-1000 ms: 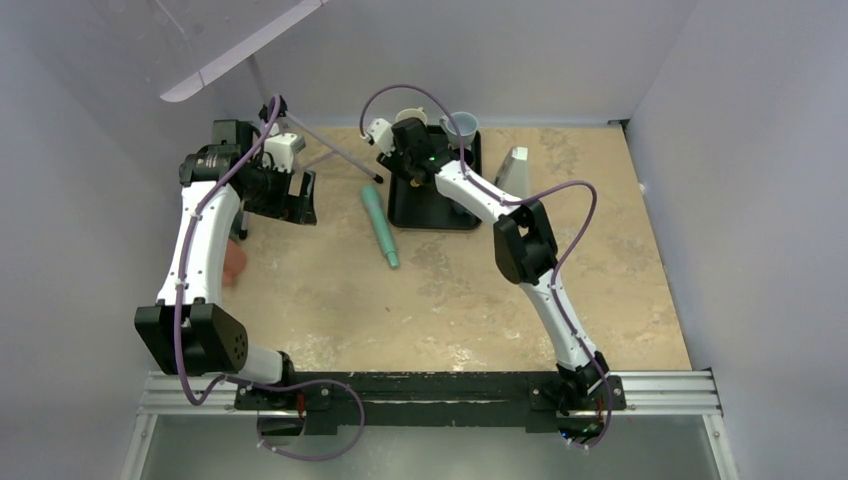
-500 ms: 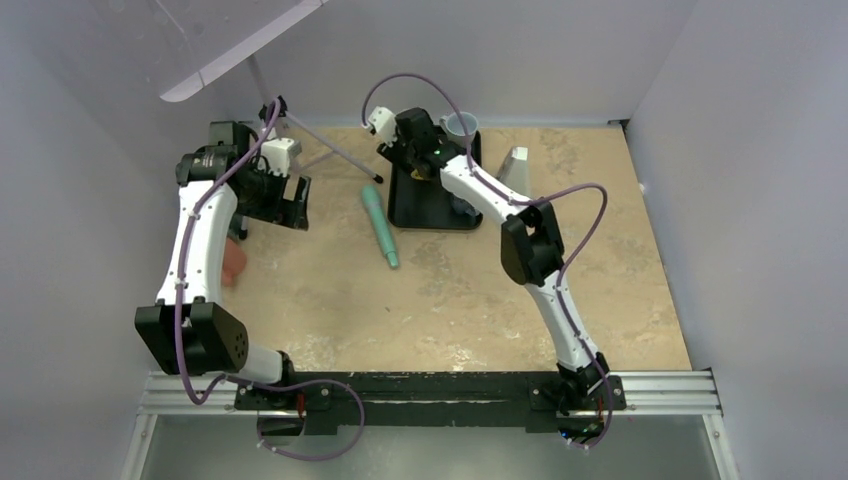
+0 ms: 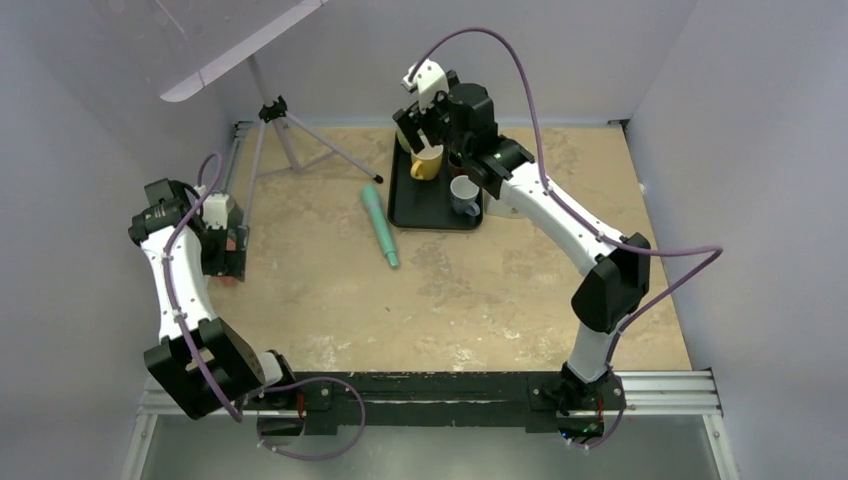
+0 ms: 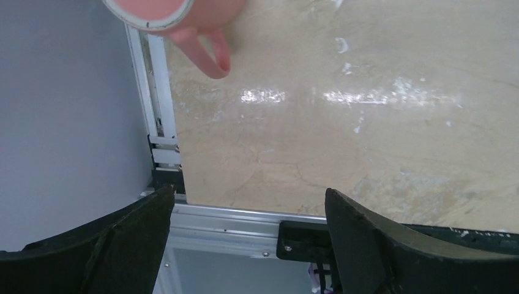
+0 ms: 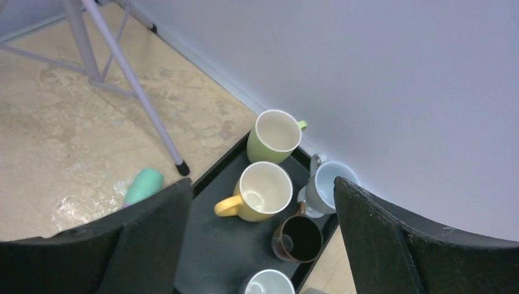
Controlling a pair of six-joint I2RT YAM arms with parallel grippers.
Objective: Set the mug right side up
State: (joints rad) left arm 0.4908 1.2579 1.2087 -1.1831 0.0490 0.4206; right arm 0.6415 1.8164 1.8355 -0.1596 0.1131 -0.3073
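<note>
A pink mug stands at the table's left edge, at the top of the left wrist view. Its ringed round end faces the camera and its handle points toward my fingers. My left gripper is open and empty, short of the mug; in the top view the left gripper covers most of it. My right gripper is open and empty, high above the black tray. It also shows in the top view.
The tray holds several upright mugs: green, yellow, light blue, brown and a pale one. A teal cylinder lies left of the tray. A tripod stands at the back left. A metal rail borders the table.
My left arm swung back toward the left edge and now hangs over the pink mug. My right arm rose from the tray, uncovering the yellow mug.
</note>
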